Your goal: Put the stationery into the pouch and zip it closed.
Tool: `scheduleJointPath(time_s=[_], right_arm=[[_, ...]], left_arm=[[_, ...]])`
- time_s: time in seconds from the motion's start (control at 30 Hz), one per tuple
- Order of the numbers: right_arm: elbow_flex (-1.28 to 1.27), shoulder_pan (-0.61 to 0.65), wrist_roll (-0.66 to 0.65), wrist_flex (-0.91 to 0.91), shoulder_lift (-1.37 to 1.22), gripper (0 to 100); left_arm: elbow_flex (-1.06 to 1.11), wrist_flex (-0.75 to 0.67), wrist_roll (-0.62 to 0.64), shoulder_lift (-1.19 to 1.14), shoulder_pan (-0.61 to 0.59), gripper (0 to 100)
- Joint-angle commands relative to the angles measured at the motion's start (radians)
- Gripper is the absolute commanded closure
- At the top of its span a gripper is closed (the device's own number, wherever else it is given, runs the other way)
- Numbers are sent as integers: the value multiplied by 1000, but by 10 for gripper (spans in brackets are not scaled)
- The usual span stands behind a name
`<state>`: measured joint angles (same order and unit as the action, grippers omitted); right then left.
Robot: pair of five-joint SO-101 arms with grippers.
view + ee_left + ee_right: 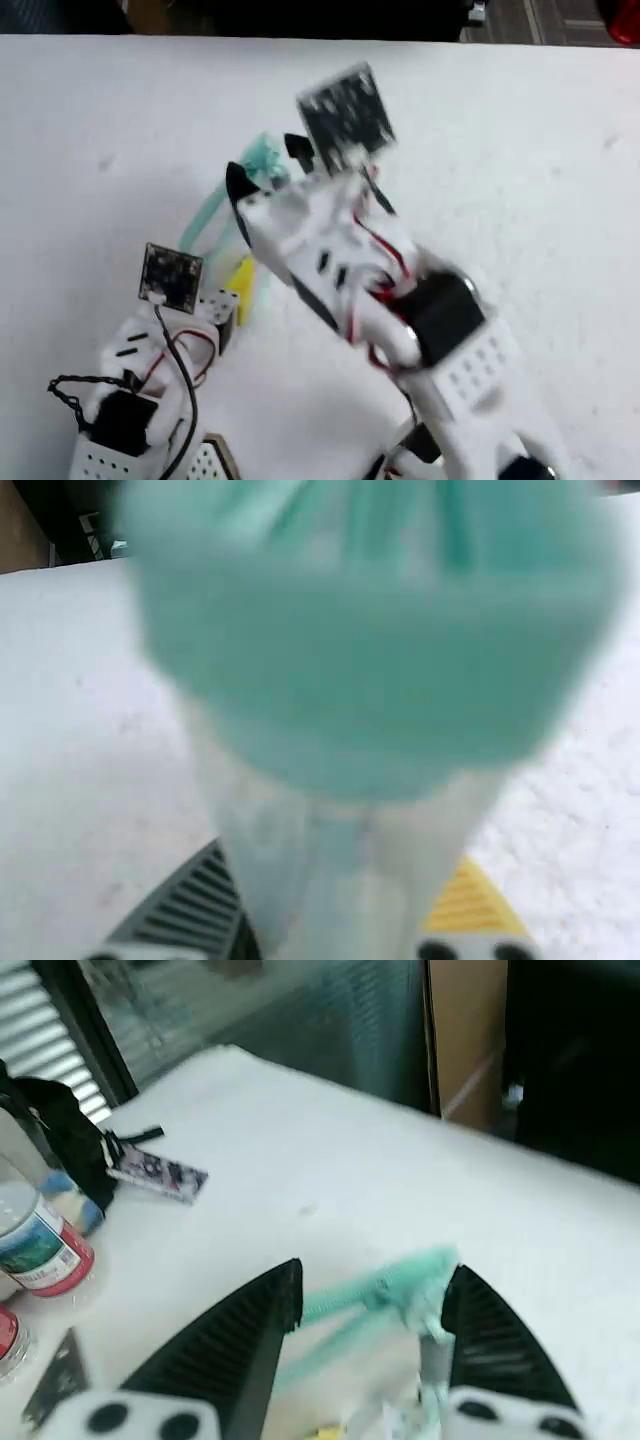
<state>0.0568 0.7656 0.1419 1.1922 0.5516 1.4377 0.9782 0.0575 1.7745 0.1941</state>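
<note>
White bench (pixel 520 150), matte, with faint grey scuffs. It runs to a dark strip of floor (pixel 300 15) at the far edge.

The pouch (pixel 370 650) has a mint-green top over a clear body. It is lifted off the bench left of centre, slanting up from the near left arm toward the right arm.

The left tool (pixel 330 910) is clamped on the clear lower part of the pouch, grey finger (pixel 190 920) on one side and yellow finger (pixel 465 905) on the other (the pouch hangs very close to this wrist camera).

The right tool (pixel 378 1278) has its black fingers (pixel 230 1350) apart, straddling the green end of the pouch. Whether they touch it, I cannot tell. What is inside the pouch, I cannot tell.

Room, from the right wrist:
- On the bench sit a bottle (pixel 35 1245) with a red-banded label, a black bag (pixel 60 1130), and a printed card (pixel 158 1173) just beside the bag.
- Behind them are slatted blinds (pixel 30 1030), a glass panel (pixel 260 1010) and a cardboard box (pixel 465 1030).
</note>
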Motion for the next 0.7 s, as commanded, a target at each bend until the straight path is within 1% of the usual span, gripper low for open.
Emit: scheduleJointPath(time_s=[0.0,0.1,0.2,0.33,0.67], right_arm=[[216,13,107,170,-142,790],[371,48,166,285,-245,789],[470,77,178,323,-323,789],[479,107,180,328,-389,789],[483,99,180,344,-489,789]], left_arm=[[-23,-17,-9,5,30,887],[-23,-17,-9,5,30,865],[-23,-17,-9,5,30,862],[-23,-17,-9,5,30,862],[-23,-15,-9,5,35,862]])
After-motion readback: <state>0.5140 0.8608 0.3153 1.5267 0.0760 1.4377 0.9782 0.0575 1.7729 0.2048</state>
